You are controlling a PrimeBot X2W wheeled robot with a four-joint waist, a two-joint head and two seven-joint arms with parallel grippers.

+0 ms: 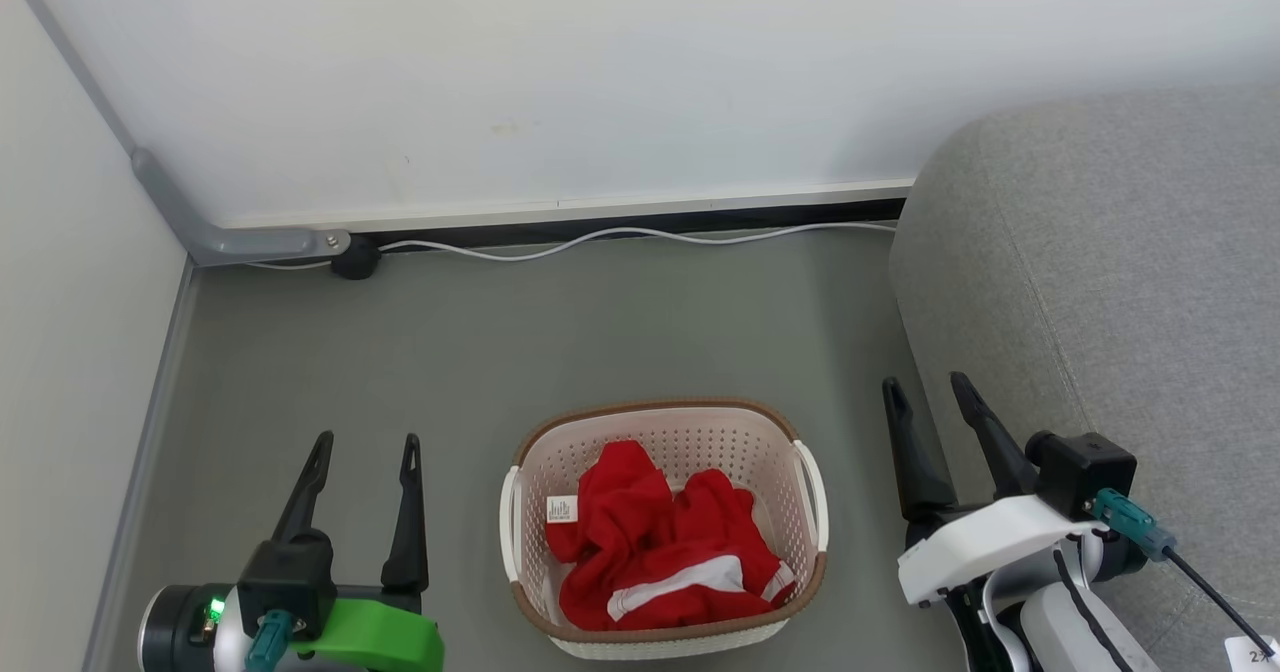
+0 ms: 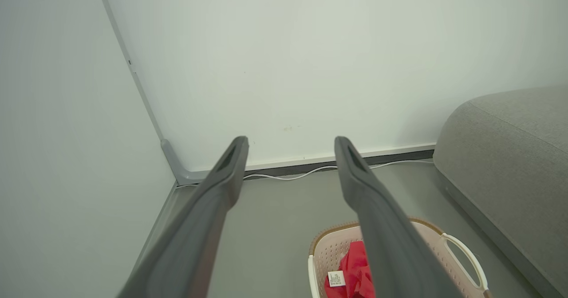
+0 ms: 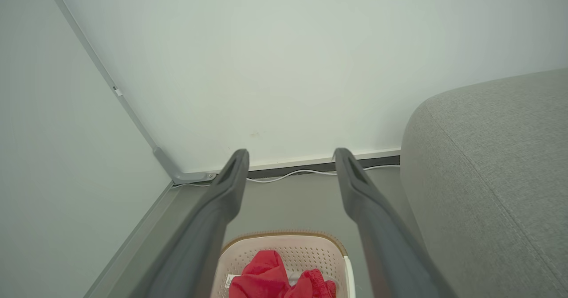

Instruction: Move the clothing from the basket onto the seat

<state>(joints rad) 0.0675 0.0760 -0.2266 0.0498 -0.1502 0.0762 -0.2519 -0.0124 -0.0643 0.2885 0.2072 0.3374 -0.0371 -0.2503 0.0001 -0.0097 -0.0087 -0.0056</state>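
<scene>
Both arms hang empty, fingers spread wide: the left gripper [image 1: 367,440] and the right gripper [image 1: 926,382] flank the laundry basket [image 1: 690,439], which stands on the floor [image 1: 500,332]. The red clothing [image 1: 650,552] lies crumpled inside, heaped toward the near wall, its white label [image 1: 562,509] on the left. The grey seat [image 1: 1100,252] rises just beside the right gripper, so that arm looks better placed: inward and down, then outward.

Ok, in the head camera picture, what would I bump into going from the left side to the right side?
left gripper → basket with the red clothing in it → right gripper → seat
</scene>
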